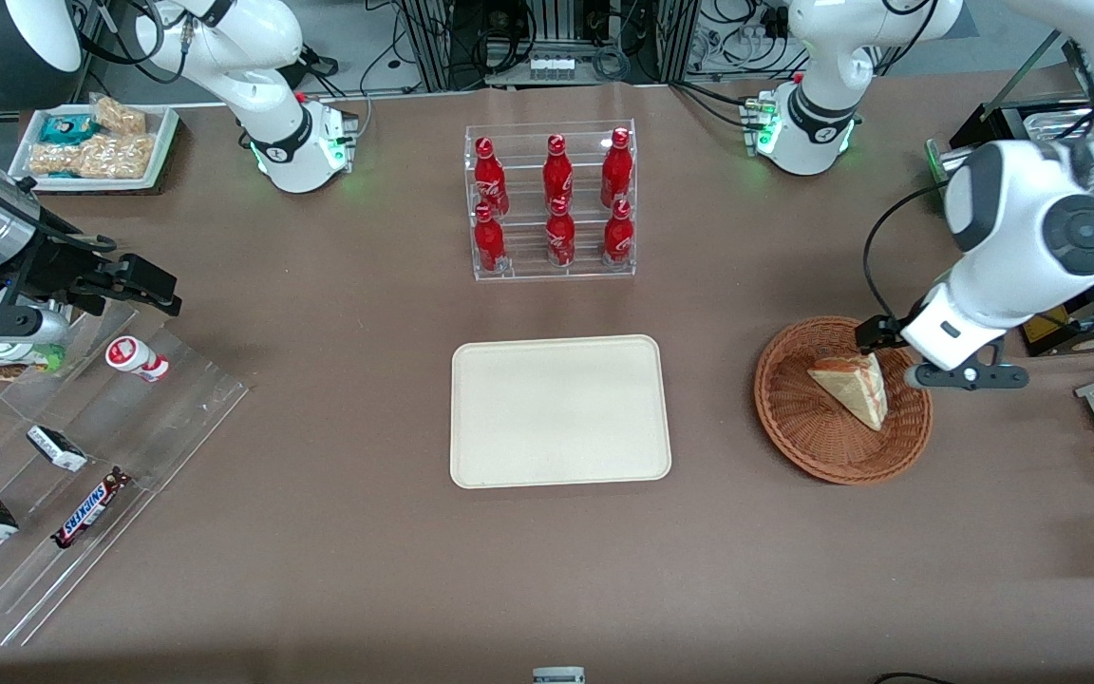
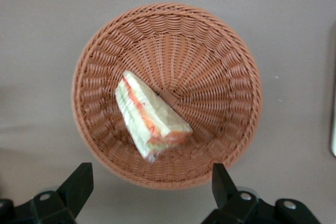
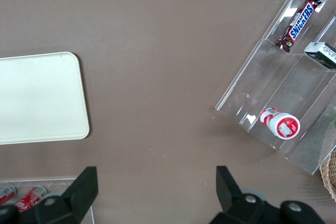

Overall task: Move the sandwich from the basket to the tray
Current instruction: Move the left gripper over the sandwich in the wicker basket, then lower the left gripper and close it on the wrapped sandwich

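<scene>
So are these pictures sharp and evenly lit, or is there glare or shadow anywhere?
Front view: even light, green glow from the arm bases on the table, glare on the clear bottle rack. Left wrist view: the sandwich and basket are sharp, the open pincer hangs above the basket's edge, and a soft shadow darkens the table beside it.
</scene>
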